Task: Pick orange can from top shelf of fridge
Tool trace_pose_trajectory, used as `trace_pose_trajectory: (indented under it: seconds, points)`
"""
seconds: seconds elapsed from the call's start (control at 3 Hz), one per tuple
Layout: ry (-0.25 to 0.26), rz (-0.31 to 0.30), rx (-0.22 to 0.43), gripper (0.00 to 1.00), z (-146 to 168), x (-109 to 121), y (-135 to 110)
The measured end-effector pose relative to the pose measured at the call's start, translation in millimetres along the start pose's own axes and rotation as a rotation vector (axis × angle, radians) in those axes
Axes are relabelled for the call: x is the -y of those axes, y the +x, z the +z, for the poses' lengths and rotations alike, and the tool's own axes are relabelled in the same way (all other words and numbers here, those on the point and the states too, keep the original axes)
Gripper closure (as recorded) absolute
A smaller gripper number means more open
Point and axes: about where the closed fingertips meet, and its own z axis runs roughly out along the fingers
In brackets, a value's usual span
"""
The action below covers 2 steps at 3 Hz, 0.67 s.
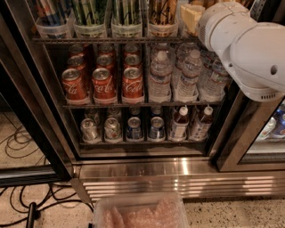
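The fridge point(147, 171) stands open in front of me, with a ribbed steel base. Its top shelf point(58, 40) carries a row of clear lane trays. The orange can point(162, 10) stands in the fourth tray from the left, orange-gold with dark markings, its top cut off by the picture's edge. Green-striped cans point(91, 11) fill the two trays just to its left. My white arm point(242, 42) reaches in from the upper right. My gripper point(191, 18) shows only as a cream part at the arm's end, just right of the orange can at top-shelf height.
Red cola cans point(104, 82) and water bottles point(185, 75) fill the middle rack. Small cans and dark bottles sit on the bottom rack. A clear plastic bin point(140, 213) is on the floor in front. Black cables point(26, 200) lie at the lower left.
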Motion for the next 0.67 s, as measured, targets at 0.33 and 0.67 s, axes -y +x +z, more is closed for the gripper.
trace_pose_trajectory:
  seconds: [0.33, 0.67]
  points:
    - [-0.007, 0.012, -0.004, 0.64, 0.9, -1.0, -0.2]
    - [-0.007, 0.012, -0.004, 0.86, 0.9, -1.0, -0.2]
